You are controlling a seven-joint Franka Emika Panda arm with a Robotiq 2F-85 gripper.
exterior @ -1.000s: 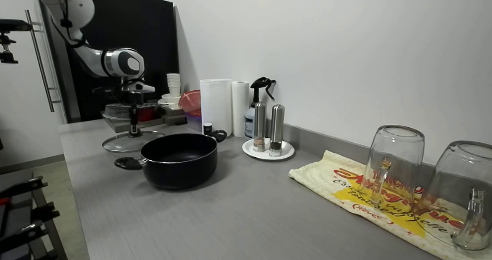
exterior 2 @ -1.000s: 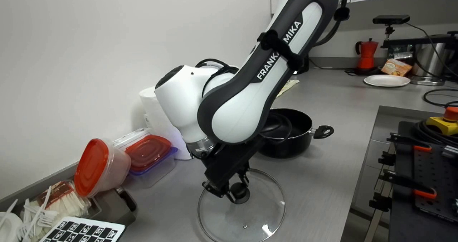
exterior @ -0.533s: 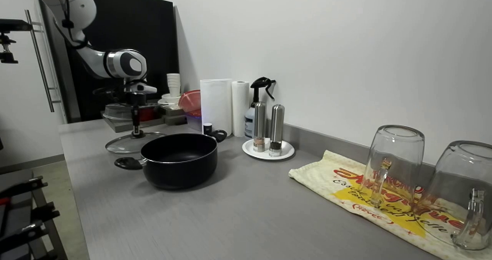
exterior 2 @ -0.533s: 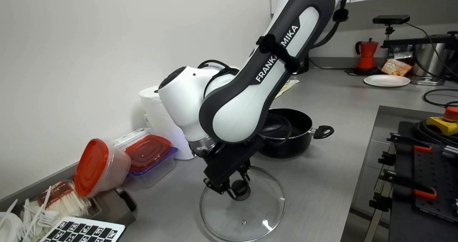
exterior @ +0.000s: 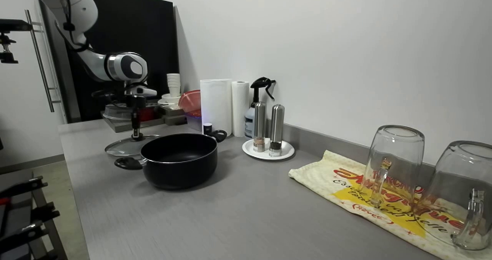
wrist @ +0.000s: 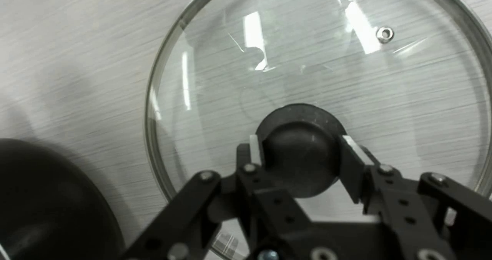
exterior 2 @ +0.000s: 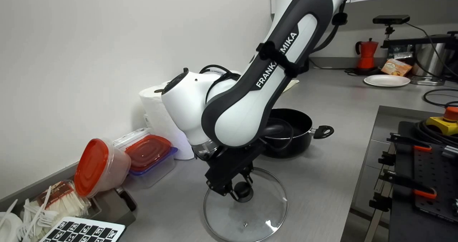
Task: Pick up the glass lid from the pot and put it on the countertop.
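Just beside pot [exterior: 180,173], lid [exterior 2: 247,211] has sunk slightly over last second toward countertop [exterior 2: 316,195]; we see gripper [wrist: 304,152] pinching its knob [wrist: 300,167]. Touchdown we cannot confirm; we judge placing nearly done, letting go next.

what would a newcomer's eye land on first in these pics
Most likely the big white-and-black robot arm, slanting down across the middle of an exterior view, its gripper closed on the knob of the glass lid. Next, probably the open black pot on the grey countertop beside that lid. In an exterior view, two upturned clear glass mugs on a patterned cloth at the right also stand out.
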